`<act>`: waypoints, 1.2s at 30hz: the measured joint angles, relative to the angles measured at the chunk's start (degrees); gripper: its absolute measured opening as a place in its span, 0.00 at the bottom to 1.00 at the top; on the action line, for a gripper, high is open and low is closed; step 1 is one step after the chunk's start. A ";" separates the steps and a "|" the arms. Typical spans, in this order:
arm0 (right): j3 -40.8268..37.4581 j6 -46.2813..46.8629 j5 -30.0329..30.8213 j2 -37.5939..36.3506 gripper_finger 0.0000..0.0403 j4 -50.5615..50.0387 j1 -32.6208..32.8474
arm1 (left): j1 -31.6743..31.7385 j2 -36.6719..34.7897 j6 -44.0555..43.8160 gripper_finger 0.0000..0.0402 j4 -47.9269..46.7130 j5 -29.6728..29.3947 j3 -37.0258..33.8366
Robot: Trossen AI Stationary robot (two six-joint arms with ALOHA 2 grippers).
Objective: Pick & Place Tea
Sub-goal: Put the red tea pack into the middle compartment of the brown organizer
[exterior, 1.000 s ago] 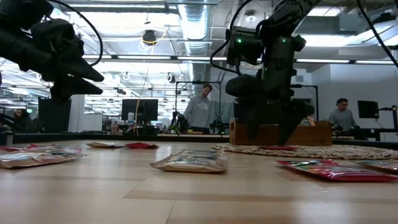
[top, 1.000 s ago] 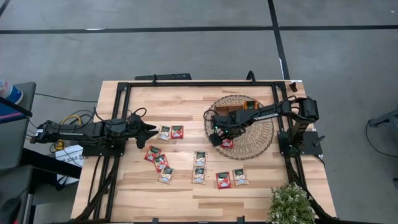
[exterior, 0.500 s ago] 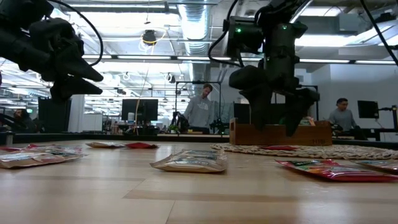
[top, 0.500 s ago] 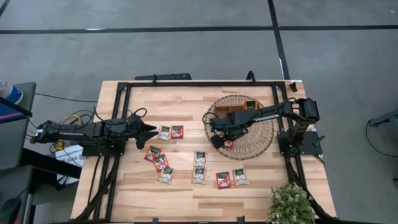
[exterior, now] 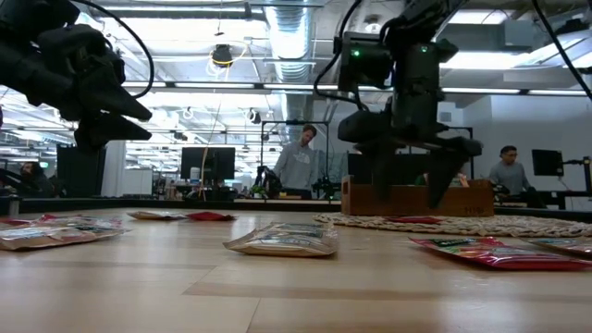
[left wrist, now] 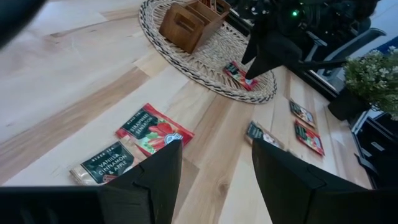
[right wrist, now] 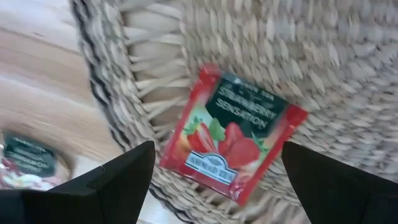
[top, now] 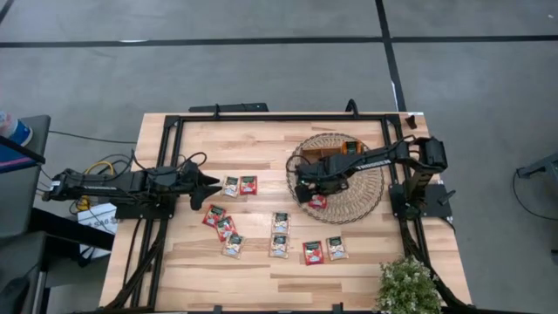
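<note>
The right gripper hangs above the near-left part of the round wicker mat, its 2 fingers spread wide with nothing between them. Directly under it a red tea sachet lies flat on the weave, close to the mat's dark-edged rim (its label reads "Strawberry Sensation"). In the low view the gripper is clear of the mat, fingers pointing down and splayed. The wooden tray sits on the far part of the mat, behind the gripper.

The left gripper waits at the left side of the table, held above the wood with its fingers partly apart and empty. Just beyond its tips lie 2 sachets side by side, a pale one and a red one.

The remaining sachets are scattered on the bare wood nearer the front edge: 3 in a loose cluster at the left, 2 pale ones in the middle, and a red and a pale pair to the right. A potted plant stands at the front right corner
</note>
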 joint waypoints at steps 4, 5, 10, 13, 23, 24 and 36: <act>-0.15 1.53 0.65 0.00 0.85 0.13 -0.08 | 0.00 0.01 0.34 0.47 -0.02 0.01 0.00; -0.15 1.68 0.76 0.00 0.85 0.44 -0.09 | 0.00 0.01 0.38 0.47 -0.02 0.01 0.00; -0.43 2.61 0.98 0.00 0.85 0.80 -0.02 | -0.02 0.00 0.38 0.47 -0.02 0.01 0.00; -2.10 3.96 1.01 0.00 0.85 2.59 -0.02 | -0.01 0.01 0.40 0.47 -0.02 0.01 0.00; -3.58 5.11 1.11 0.00 0.85 4.21 -0.14 | 0.00 0.01 0.42 0.47 -0.02 -0.01 0.00; -3.58 5.11 1.14 0.00 0.85 4.23 -0.13 | 0.00 0.01 0.42 0.47 -0.02 -0.01 0.00; -3.35 4.96 2.52 1.50 0.79 4.20 0.18 | -0.01 0.01 0.42 0.47 0.00 -0.03 0.00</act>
